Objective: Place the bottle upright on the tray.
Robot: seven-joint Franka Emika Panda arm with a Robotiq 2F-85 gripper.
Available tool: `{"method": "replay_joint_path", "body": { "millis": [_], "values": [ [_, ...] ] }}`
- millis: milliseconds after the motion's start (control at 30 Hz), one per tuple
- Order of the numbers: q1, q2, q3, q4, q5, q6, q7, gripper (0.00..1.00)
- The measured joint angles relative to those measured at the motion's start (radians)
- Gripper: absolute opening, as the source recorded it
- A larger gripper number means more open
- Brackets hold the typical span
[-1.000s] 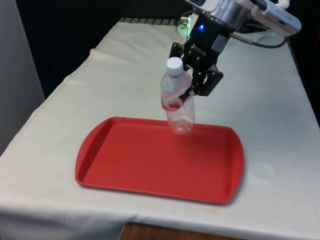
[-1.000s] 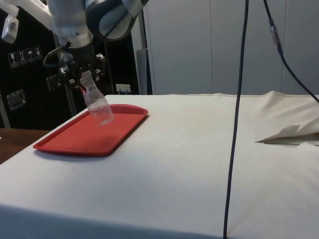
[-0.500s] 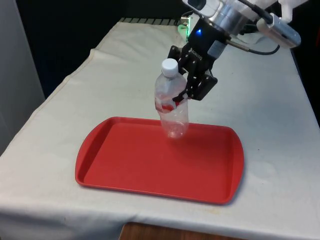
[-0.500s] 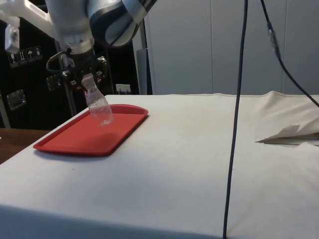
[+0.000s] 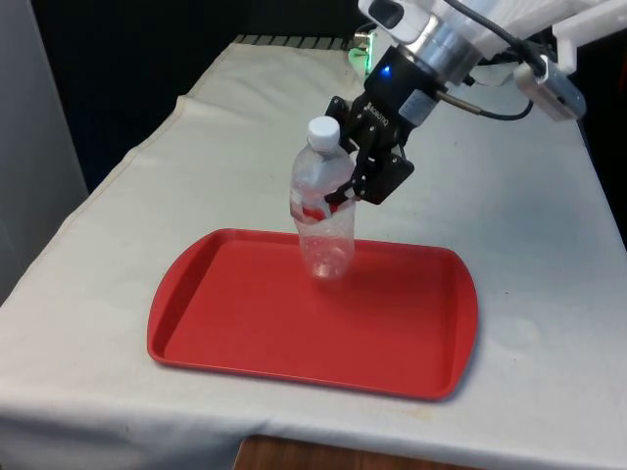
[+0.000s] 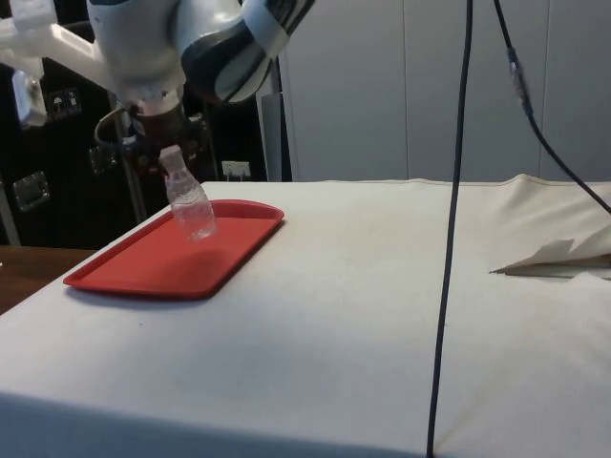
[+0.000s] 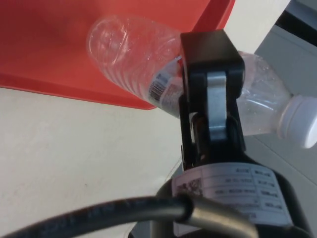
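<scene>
Overhead, gripper [image 5: 345,192] clamping bottle [image 5: 320,225]

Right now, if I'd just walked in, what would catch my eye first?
Probably the big red tray lying on the white cloth near the table's front edge. Just above its far side, the black gripper grips a clear plastic bottle with a white cap, nearly upright.
</scene>
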Motion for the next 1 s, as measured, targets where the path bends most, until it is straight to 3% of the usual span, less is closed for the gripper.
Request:
{"method": "replay_joint_path", "body": {
  "millis": [167, 367, 700, 1000],
  "values": [
    [0.001, 0.005, 0.000, 0.000, -0.031, -0.009, 0.042, 0.00],
    [0.005, 0.014, 0.000, 0.000, -0.099, -0.030, 0.136, 0.00],
    [0.009, 0.025, 0.000, 0.004, -0.156, -0.047, 0.219, 0.00],
    [0.029, 0.051, 0.016, 0.031, -0.235, -0.100, 0.334, 0.00]
  ]
}}
